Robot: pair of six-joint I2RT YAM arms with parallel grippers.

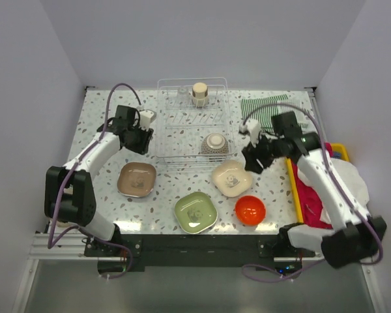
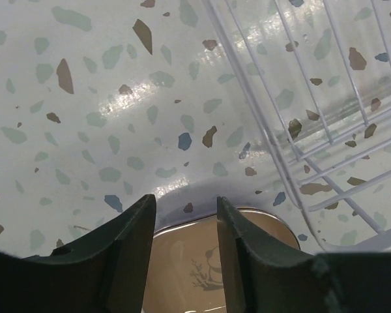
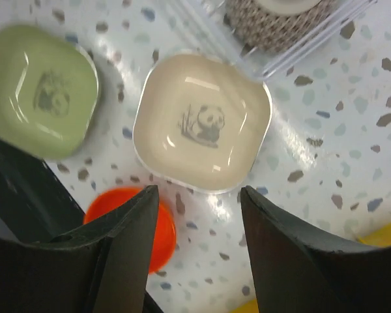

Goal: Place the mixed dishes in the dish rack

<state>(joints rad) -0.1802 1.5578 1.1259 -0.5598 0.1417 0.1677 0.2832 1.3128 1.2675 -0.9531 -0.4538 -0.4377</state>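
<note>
Plate in cream (image 3: 202, 120) lies just beyond right end effector (image 3: 199, 199).

The left claw (image 2: 186, 200) and the right claw (image 3: 199, 190) are black. Ahead of the left claw, the table (image 2: 117, 98) is glossy white, flecked with brown, green and blue. Under its tips a brown plate (image 2: 189, 261) bears a darker drawing, and to its right run the white wires of the dish rack (image 2: 264, 130). Ahead of the right claw, a cream plate (image 3: 202, 124) carries a grey panda. To its left a green plate (image 3: 42, 91) has the same print. By its left finger shows an orange-red bowl (image 3: 166, 238), and farthest ahead a grey bowl (image 3: 274, 29) has a fine netted pattern.
</note>
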